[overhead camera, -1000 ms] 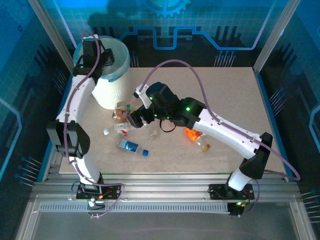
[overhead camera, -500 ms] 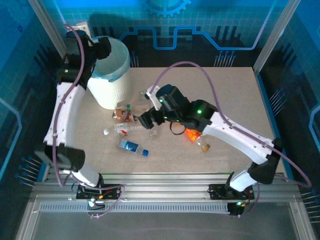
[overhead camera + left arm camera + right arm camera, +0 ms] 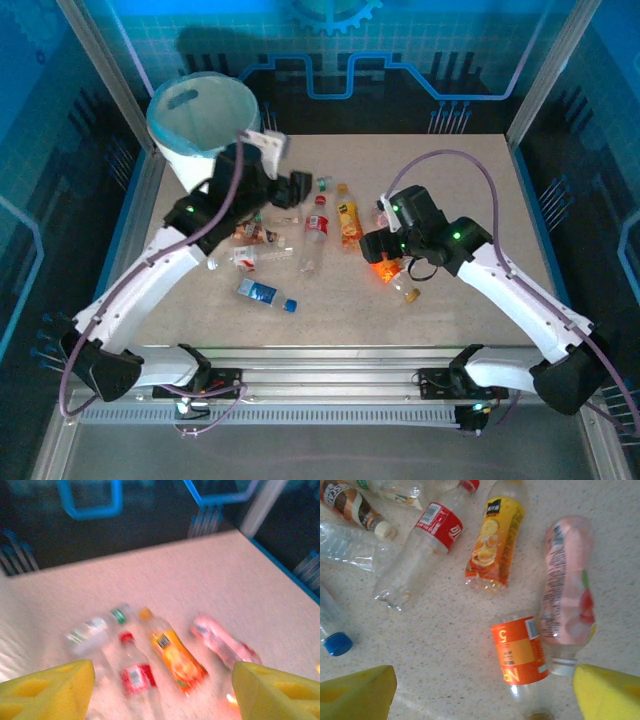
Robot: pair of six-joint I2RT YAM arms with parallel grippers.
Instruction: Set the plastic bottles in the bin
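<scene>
**Both grippers open over the scattered bottles, nothing held**

The right gripper hangs well above the table. Its yellow fingers stand far apart and grasp nothing. An orange-label bottle lies flat just ahead of the gap, nearer the right-hand finger and touching neither. A pink bottle lies just beside it on that side and reaches farther ahead. Beyond these lie a yellow juice bottle and, to its left, a red-label bottle. A blue-capped bottle sits near the left-hand finger. A brown-label bottle lies farthest ahead on the left.

The left gripper is partly open and empty, held above the table. In its blurred wrist view the red-label bottle lies nearest, just ahead of the gap. The juice bottle and the pink bottle lie to the right of it, and a green-label bottle lies ahead to the left.

The bin stands upright at the table's far left corner, behind the left gripper and close to the nearest bottles. Its pale blue lining shows, but its contents cannot be made out.
</scene>
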